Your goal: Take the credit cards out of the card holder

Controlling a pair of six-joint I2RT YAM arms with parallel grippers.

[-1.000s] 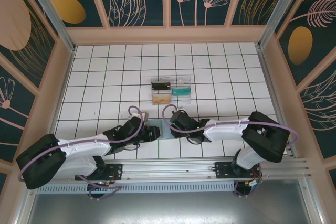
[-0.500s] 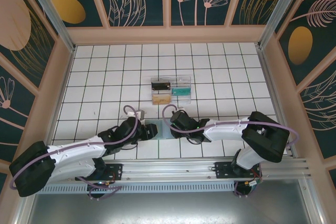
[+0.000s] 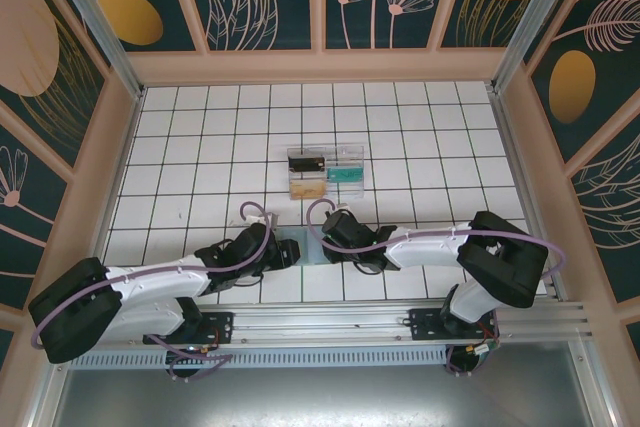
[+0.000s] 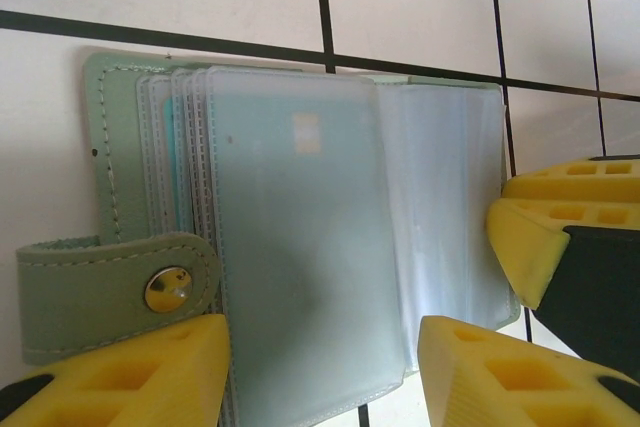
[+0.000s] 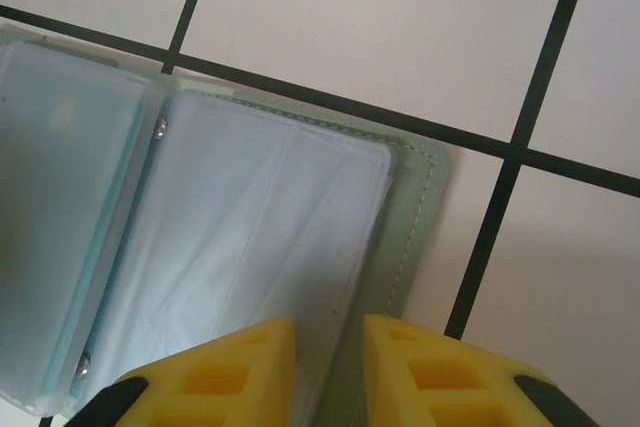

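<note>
The card holder (image 3: 308, 247) lies open on the tiles between my two grippers. Its green cover (image 4: 110, 147) has a snap strap (image 4: 100, 292) and clear sleeves. A pale teal credit card (image 4: 290, 247) sits in the top left sleeve; further cards show as edges behind it. My left gripper (image 4: 322, 347) is open, with its yellow fingers on either side of that sleeve stack's near end. My right gripper (image 5: 328, 332) is closed narrowly on the right flap, with the edges of the sleeve and of the green cover (image 5: 410, 207) between its fingers.
A clear compartmented tray (image 3: 326, 172) stands further back at mid-table and holds a dark, a tan and a teal item. White tiled table (image 3: 200, 147) spreads around it, inside patterned walls. My right gripper's fingers (image 4: 530, 247) show at the holder's right edge in the left wrist view.
The left arm's elbow swung out to the left and came back, while its gripper stayed at the holder's left side. The right arm and the holder have hardly moved.
</note>
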